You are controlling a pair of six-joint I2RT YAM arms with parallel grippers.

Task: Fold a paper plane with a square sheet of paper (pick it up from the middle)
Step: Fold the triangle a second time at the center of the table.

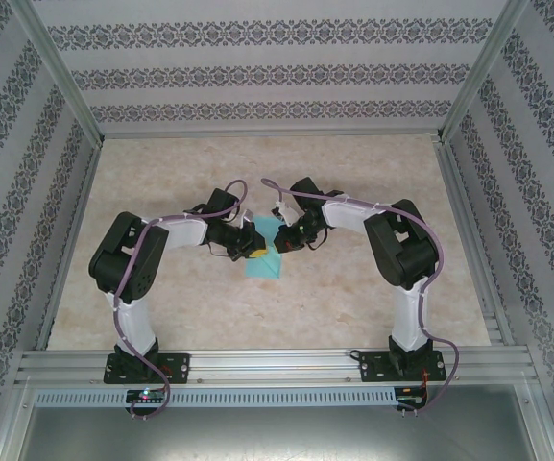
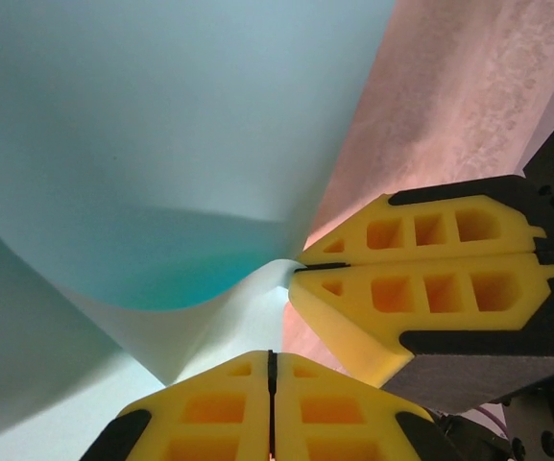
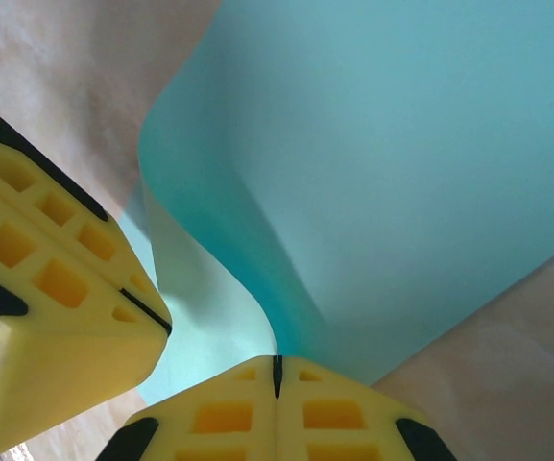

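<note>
Top external: paper [image 1: 262,261] at table [image 1: 373,288] centre

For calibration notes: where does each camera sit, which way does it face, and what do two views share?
Top external: above and behind, looking down on the table; left arm and right arm meet over the turquoise sheet.
Left wrist: on the left arm, looking past the shut left gripper at the sheet; right gripper opposite.
Right wrist: mirrored, past the shut right gripper at the sheet.
Shared: wrist views both show sheet and grippers.
</note>
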